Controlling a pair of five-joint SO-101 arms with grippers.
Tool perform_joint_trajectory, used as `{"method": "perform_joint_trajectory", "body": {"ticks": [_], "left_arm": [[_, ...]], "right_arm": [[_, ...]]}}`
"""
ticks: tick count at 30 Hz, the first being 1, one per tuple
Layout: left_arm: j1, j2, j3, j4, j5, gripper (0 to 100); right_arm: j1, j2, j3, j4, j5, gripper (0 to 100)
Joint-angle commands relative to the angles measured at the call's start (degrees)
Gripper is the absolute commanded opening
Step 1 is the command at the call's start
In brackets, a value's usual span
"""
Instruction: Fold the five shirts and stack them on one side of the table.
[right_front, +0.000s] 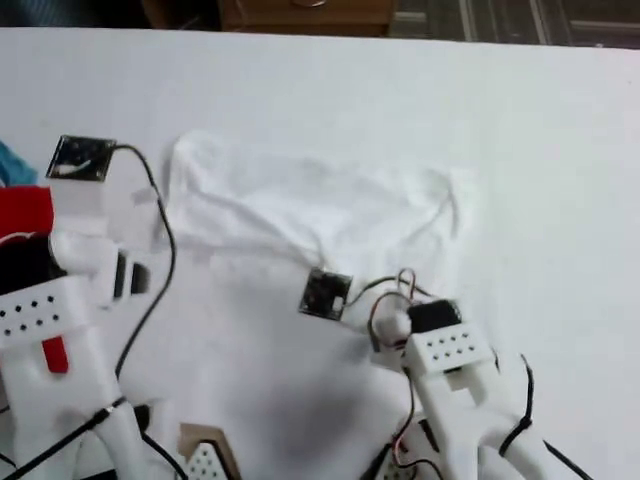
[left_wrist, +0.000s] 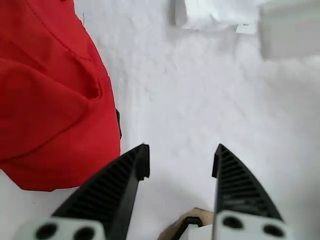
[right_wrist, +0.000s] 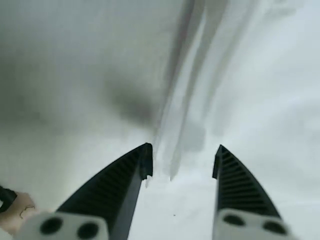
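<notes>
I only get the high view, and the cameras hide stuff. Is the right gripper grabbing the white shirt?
Observer: No, the right gripper is open, hovering over a crease in the white shirt.
Operator: What about the left one?
Observer: The left gripper is open as well, with bare table under it.
Operator: Is it holding the red shirt?
Observer: No, the red shirt lies just beside it, not in its grip.
</notes>
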Motion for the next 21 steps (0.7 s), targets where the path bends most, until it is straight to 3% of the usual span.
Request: {"method": "perform_joint_trajectory", "body": {"ticks": [1,8,18,21], "left_arm": [[-0.88,-1.32,0.04,-0.53,-0.44,23],[-0.88,-1.32,0.04,-0.35,-0.44,23],[-0.88,-1.32,-0.4,-0.35,-0.53,23],[-0.88,-1.32,-0.4,-0.35,-0.53,23]], "right_arm": [[-0.04,0.13,0.18,-2.24,-0.26,19.7],[5.67,16.75,-2.81,-7.69,-0.26,19.7],[6.11,32.31,-14.68,-3.12,-0.62,18.8],[6.11,35.65,-17.85,-1.36,-0.62,7.5]]}}
